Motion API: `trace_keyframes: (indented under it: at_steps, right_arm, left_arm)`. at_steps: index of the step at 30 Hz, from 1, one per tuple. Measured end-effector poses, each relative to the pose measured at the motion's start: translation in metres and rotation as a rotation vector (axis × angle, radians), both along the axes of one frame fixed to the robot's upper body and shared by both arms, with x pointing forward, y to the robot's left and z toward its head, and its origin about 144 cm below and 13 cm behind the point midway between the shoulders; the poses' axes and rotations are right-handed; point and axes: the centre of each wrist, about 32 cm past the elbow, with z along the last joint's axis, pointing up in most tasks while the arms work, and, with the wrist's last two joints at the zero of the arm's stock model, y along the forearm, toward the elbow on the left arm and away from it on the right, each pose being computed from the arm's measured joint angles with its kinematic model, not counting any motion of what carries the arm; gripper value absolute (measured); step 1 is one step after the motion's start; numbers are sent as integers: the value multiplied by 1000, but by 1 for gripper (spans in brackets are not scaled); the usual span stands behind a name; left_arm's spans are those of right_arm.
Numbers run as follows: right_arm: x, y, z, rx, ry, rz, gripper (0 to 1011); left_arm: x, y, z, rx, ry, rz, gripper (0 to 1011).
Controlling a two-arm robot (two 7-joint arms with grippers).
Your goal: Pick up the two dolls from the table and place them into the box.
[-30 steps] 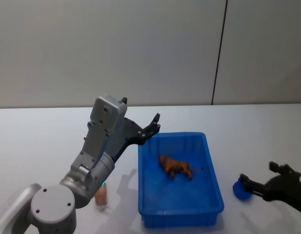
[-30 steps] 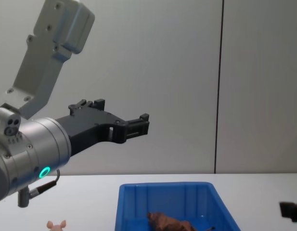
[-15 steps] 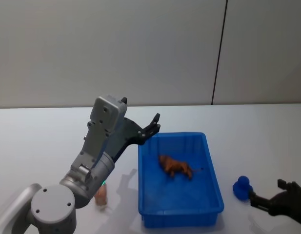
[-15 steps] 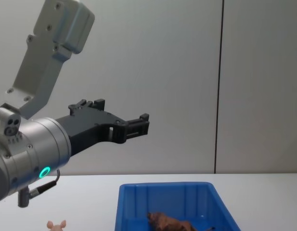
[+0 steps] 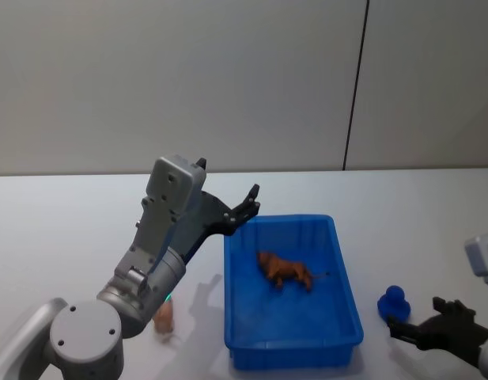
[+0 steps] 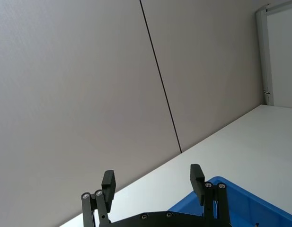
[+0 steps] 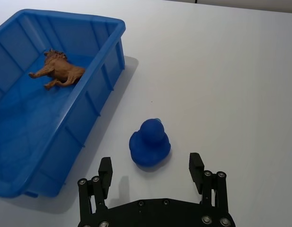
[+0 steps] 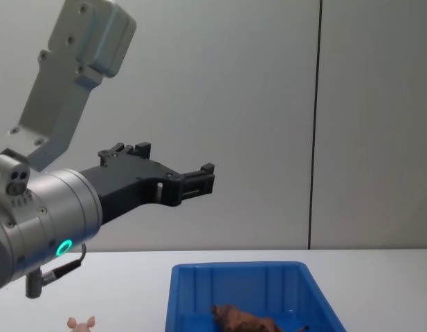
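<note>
Pink doll (image 5: 163, 317): set on the desk (image 5: 69, 229), left of the box (image 5: 279, 219), nearer the left hand (image 5: 251, 201).
Hands: left hand and right hand (image 5: 416, 317) are held open.

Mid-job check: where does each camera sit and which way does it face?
Head: high, looking down on the table; left gripper raised, right gripper low.
Chest: low, facing forward over the bin; left arm large.
Left wrist: past its open fingers toward the wall.
Right wrist: down past open fingers onto a blue toy.
Shared: head and right wrist show the brown doll in the bin.
</note>
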Motion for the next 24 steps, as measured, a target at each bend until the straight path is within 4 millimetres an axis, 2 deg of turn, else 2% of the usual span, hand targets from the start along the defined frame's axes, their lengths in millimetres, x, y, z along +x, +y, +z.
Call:
trace_keyframes:
  at_steps: [12,24]
  right_arm:
    - [25,13,-10,-12,26,20,1001]
    - [41,23,-16,-34,54,19,1001]
  left_arm:
    - [0,0,0,0,0,0,1001]
    - [0,0,0,0,0,0,1001]
